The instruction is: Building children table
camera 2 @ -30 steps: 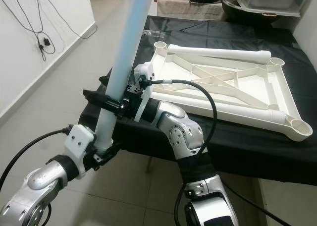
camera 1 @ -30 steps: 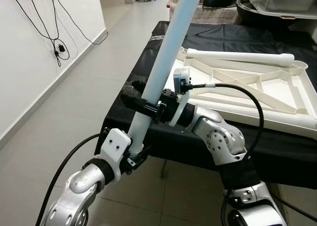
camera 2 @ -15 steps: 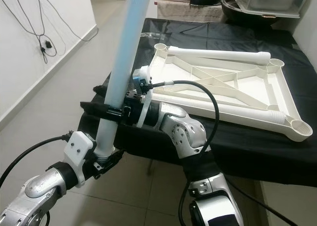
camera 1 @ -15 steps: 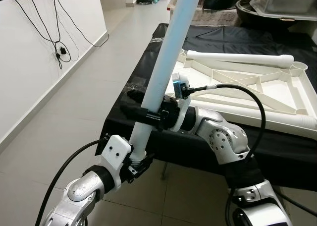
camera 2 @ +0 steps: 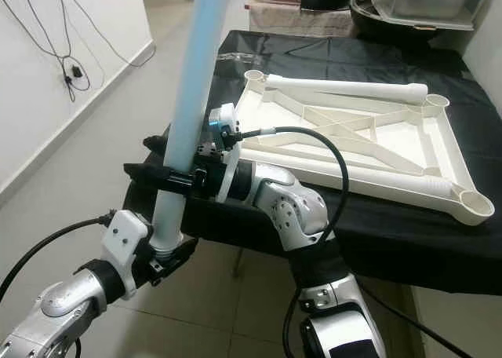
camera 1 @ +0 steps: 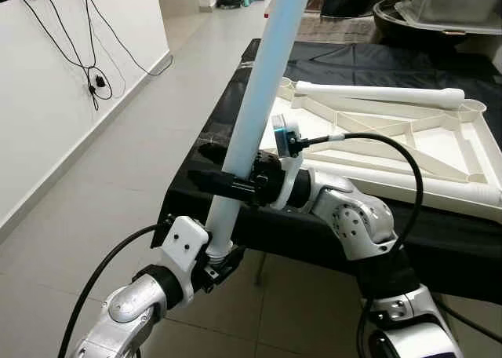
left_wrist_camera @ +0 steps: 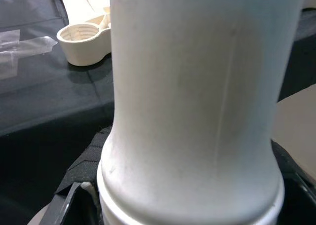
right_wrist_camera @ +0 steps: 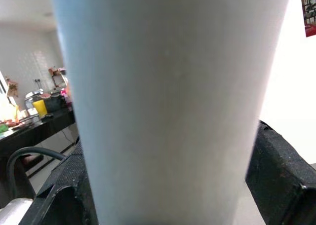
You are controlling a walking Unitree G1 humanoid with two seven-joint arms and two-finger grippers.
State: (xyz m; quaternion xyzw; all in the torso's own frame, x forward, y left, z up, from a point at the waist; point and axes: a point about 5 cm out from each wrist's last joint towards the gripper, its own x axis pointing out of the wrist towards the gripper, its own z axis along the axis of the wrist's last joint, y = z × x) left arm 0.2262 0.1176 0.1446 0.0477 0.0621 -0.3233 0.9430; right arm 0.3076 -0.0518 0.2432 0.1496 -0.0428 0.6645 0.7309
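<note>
Jaws, left: left gripper point(camera 1: 213, 257) is closed around the bottom end of the table leg point(camera 1: 255, 115), at the narrow collar just under the flare.
Jaws, right: right gripper point(camera 1: 223, 179) clamps the same leg higher up, one black finger on each side of the tube.
Table leg: long pale tube, standing almost upright with a small tilt, in front of the near left corner of the black-covered table point(camera 2: 369, 224); its top goes out of the eye views.
Table frame: white table top point(camera 2: 353, 138) lies upside down on the black cloth, well apart from the held leg; one leg point(camera 2: 345, 85) lies along its far side, another point(camera 2: 376, 177) along its near side, with open round sockets at the corners.
Nearest socket: empty corner socket point(left_wrist_camera: 83, 40) sits on the cloth just beyond the held leg in the left wrist view.
Handling, my judgement: leg looks like hollow moulded plastic, so light and stiff, but smooth and round, so it can turn or slide in the fingers.
Where to hold: two grips far apart, as now, seem best; the long upper part gives leverage, and the collar stops downward slipping.
Risk: the bottom end must be free to enter a socket, so the lower grip probably has to move.
</note>
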